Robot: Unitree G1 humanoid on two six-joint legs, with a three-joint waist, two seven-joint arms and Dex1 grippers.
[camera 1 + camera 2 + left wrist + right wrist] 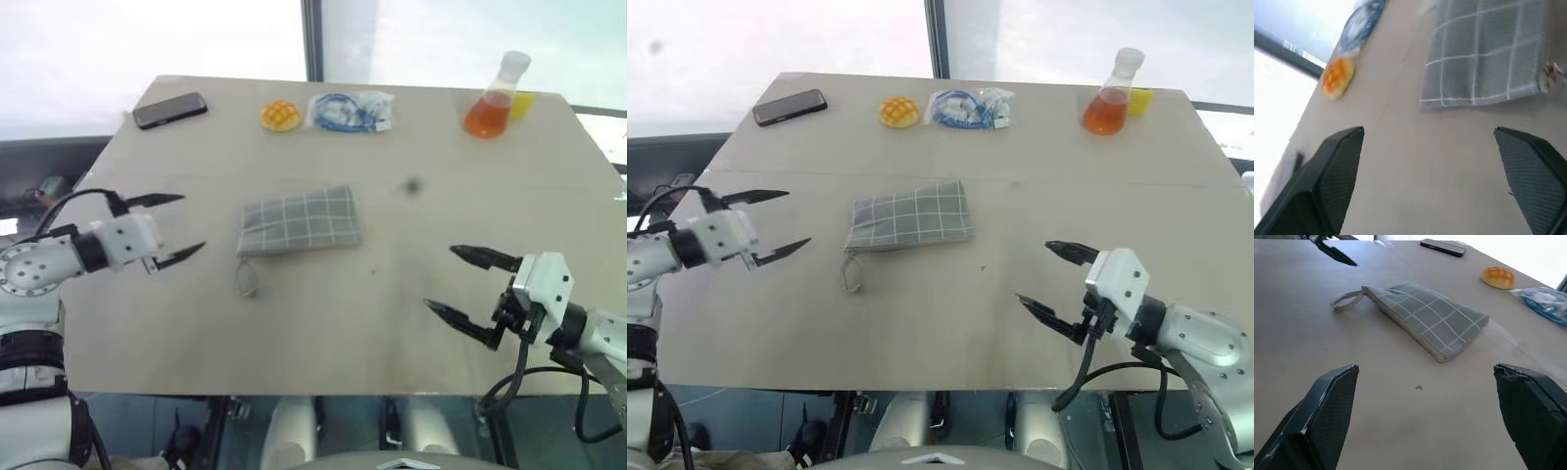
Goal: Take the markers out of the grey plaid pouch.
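A broad, matte beige table (323,323) carries the grey plaid pouch (300,220), flat soft fabric lying mid-table, its small loop pull toward the near edge. Left gripper (176,227) and right gripper (462,284) flank it, black tapered fingers spread apart, empty.

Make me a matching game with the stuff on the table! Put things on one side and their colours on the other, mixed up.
Things:
1. phone
2. bun
3. plaid pouch
4. liquid in the flask

Colours:
A. grey with white lines
B. orange
C. black
D. yellow-orange with a criss-cross top

Pairs: 1-C, 2-D, 3-A, 4-B
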